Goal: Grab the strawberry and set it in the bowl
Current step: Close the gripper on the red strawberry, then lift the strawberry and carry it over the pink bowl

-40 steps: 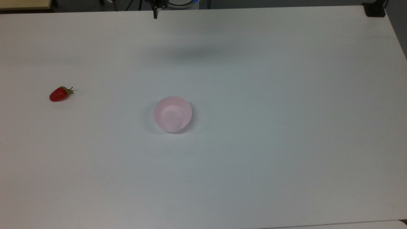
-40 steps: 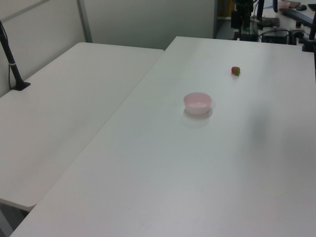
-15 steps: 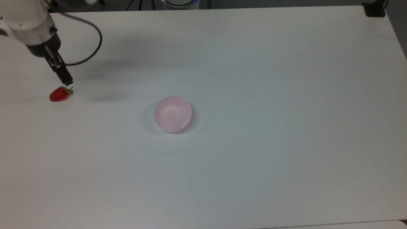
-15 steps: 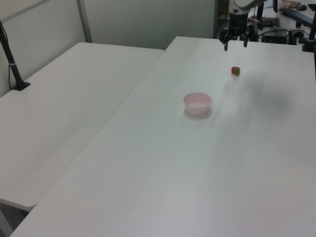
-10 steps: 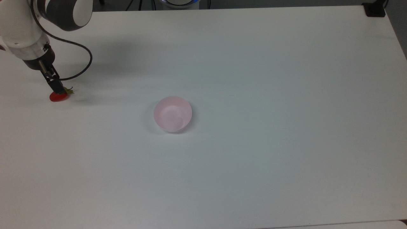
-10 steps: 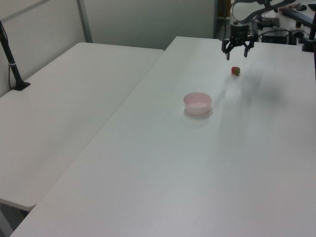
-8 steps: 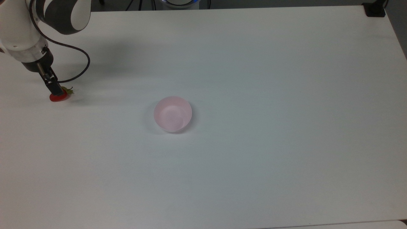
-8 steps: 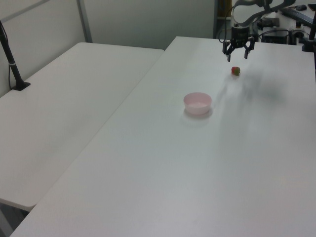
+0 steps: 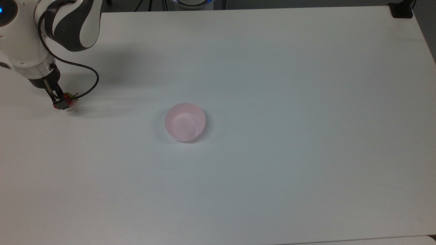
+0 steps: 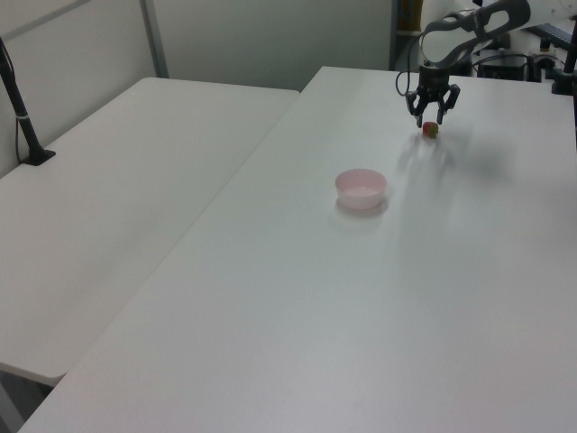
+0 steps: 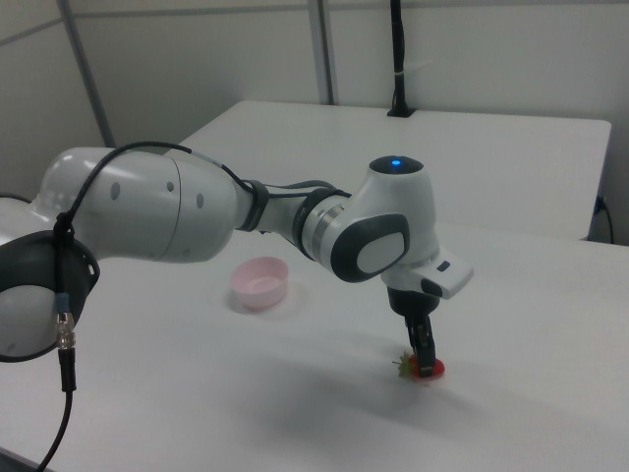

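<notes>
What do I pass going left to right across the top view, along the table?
Pincer down at the strawberry, the two overlapping at the top view's far left → pink bowl near the middle → bare white table out to the right edge.

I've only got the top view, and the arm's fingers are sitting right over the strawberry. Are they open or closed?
Observer: Open. In the left view the gripper has its fingers spread, one on each side of the strawberry.
Operator: Okay. Is the strawberry off the table yet?
Observer: No. In the right view it lies on the table, with a fingertip down at its level right in front of it.
</notes>
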{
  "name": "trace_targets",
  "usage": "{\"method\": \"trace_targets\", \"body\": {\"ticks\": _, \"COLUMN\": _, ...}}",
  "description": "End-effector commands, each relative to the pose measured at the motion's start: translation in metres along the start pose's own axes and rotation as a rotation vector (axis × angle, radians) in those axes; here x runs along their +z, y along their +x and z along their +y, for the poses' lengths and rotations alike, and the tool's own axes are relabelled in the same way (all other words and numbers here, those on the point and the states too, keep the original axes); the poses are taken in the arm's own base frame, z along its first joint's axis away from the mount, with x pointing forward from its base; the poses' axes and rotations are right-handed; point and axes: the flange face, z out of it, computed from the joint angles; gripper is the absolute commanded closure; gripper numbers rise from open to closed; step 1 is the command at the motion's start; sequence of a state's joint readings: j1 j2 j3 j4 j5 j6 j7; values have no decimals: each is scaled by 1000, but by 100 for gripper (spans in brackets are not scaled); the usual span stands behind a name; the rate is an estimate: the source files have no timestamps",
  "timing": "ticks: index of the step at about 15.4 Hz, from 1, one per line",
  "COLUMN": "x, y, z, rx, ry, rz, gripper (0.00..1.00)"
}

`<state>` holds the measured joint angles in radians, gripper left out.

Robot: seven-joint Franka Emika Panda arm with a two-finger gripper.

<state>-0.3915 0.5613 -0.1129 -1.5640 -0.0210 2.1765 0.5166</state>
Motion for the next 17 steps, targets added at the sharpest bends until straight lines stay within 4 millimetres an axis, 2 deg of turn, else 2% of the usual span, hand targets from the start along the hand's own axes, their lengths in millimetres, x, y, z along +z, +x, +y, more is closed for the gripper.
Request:
{"method": "trace_targets", "body": {"ticks": 1, "x": 2, "y": -6, "z": 0, "rx": -7, "ry": 1, "rz": 10, "gripper": 49}}
{"method": "trace_targets", "body": {"ticks": 4, "x": 1, "y": -9, "z": -6, "rx": -38, "ry": 2, "rz": 10, "gripper": 58}}
{"method": "trace_targets", "body": {"ticks": 6, "x": -7, "y": -15, "z": -18, "rx": -77, "ry": 13, "rz": 16, "gripper": 80}}
{"method": "trace_targets", "body": {"ticks": 7, "x": -13, "y": -20, "z": -27, "rx": -105, "ry": 15, "rz": 17, "gripper": 84}}
{"method": "trace_targets", "body": {"ticks": 9, "x": -35, "y": -30, "z": -41, "rx": -134, "ry": 27, "rz": 27, "gripper": 84}}
{"method": "trace_targets", "body": {"ticks": 10, "x": -59, "y": -47, "z": -61, "rx": -171, "ry": 33, "rz": 24, "gripper": 83}}
{"method": "trace_targets", "body": {"ticks": 12, "x": -94, "y": -84, "z": -101, "rx": -242, "ry": 41, "rz": 13, "gripper": 82}}
{"method": "trace_targets", "body": {"ticks": 13, "x": -113, "y": -111, "z": -122, "rx": -285, "ry": 43, "rz": -2, "gripper": 81}}
{"method": "trace_targets", "body": {"ticks": 15, "x": -129, "y": -160, "z": -165, "rx": -360, "ry": 49, "rz": -8, "gripper": 78}}
{"method": "trace_targets", "body": {"ticks": 17, "x": -134, "y": -196, "z": -194, "rx": -416, "ry": 51, "rz": -7, "gripper": 75}}
